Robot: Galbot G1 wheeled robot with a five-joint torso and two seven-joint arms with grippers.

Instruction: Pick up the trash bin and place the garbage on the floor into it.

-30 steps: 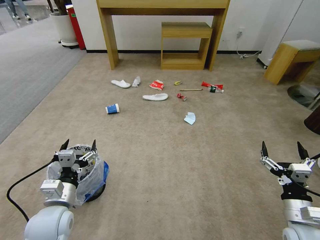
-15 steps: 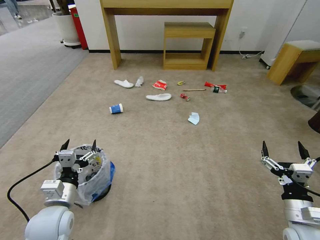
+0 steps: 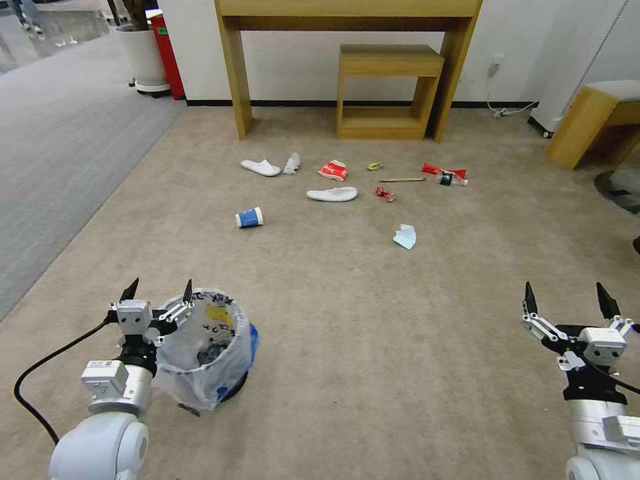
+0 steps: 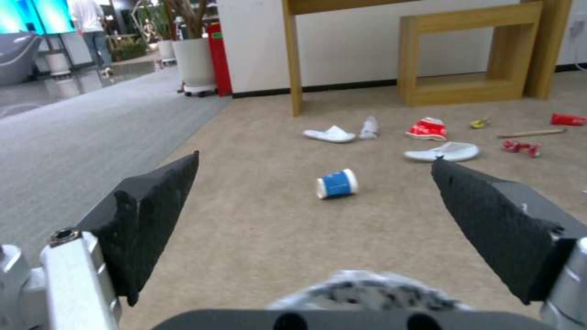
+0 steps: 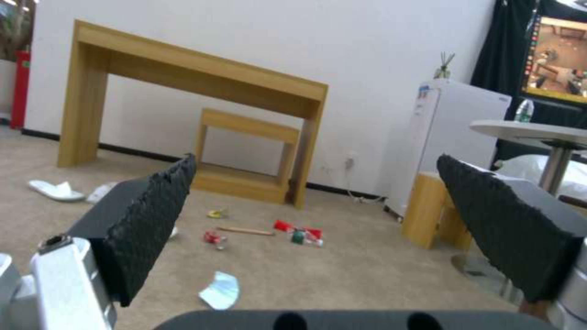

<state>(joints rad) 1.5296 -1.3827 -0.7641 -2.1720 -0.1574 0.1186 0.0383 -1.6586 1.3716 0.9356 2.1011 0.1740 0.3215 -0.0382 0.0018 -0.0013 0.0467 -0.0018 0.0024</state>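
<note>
The bin [image 3: 212, 347] sits on the floor [image 3: 347, 320] just right of the spread left gripper [image 3: 157, 291] — light, probably, its liner slippery — so take the rim. Right gripper [image 3: 567, 299] spread, idle.

Even, bright indoor light; soft shadows under the trash bin [image 3: 212, 347]. Wide-angle bending at head-view edges; wrist views soft, near fingers [image 4: 156, 215] blurred.

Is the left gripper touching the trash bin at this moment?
No. In the head view the open left gripper overlaps the trash bin's bag rim, but hangs above it. The left wrist view shows nothing between its fingers.
</note>
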